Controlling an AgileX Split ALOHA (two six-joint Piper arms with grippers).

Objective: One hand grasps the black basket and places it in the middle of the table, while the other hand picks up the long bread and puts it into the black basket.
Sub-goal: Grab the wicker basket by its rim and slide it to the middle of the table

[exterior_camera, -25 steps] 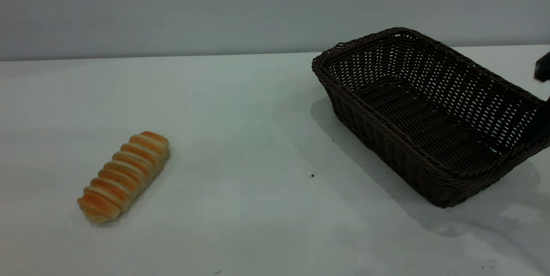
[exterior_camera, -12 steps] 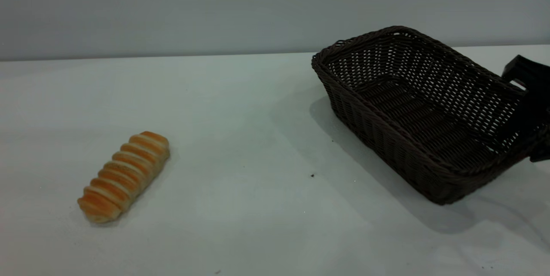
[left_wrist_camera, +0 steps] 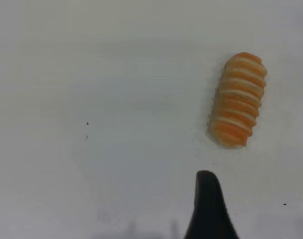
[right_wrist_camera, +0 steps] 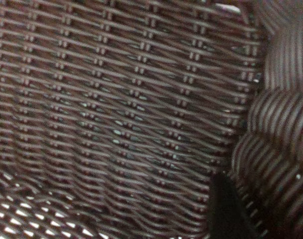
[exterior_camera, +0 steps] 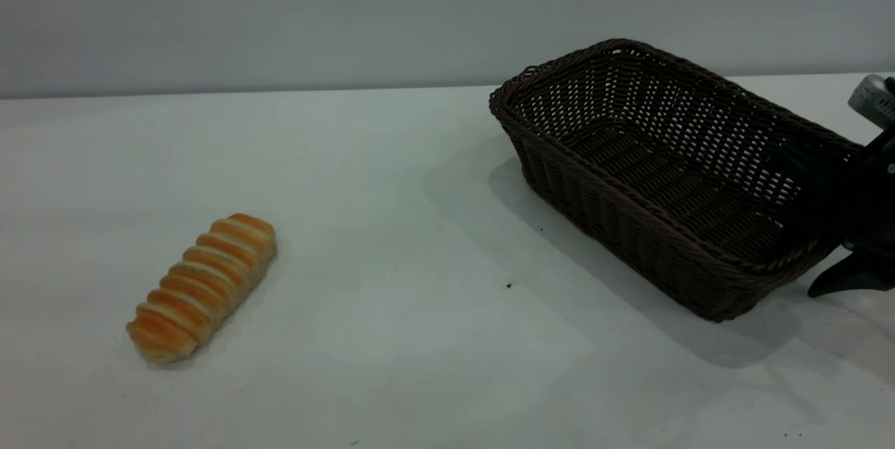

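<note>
1. Right gripper (exterior_camera: 849, 225) sits at the right short end of the black basket (exterior_camera: 650, 176), at the right edge of the exterior view; its dark body overlaps the rim there and one dark finger tip pokes out below, resting low near the table (exterior_camera: 391, 337). It is still closing on the basket's end wall, with one finger (right_wrist_camera: 226, 211) visible inside against the weave in the right wrist view.
2. That basket stands on the right half of the table, set at an angle, its far corner toward the back wall (exterior_camera: 280, 8) and its near long side facing the middle. Its near end rests on the table. Nothing lies inside it.
3. Weave fills the right wrist view, with the braided rim (right_wrist_camera: 283, 99) close beside the finger.
4. Left gripper (left_wrist_camera: 207, 209) shows only as one dark finger tip in the left wrist view, hovering above the table near the long bread (left_wrist_camera: 237, 99) without touching it; whether it is spread or closed cannot be told.
5. Long bread lies on the left half of the table, well apart from the basket, pointing diagonally.
</note>
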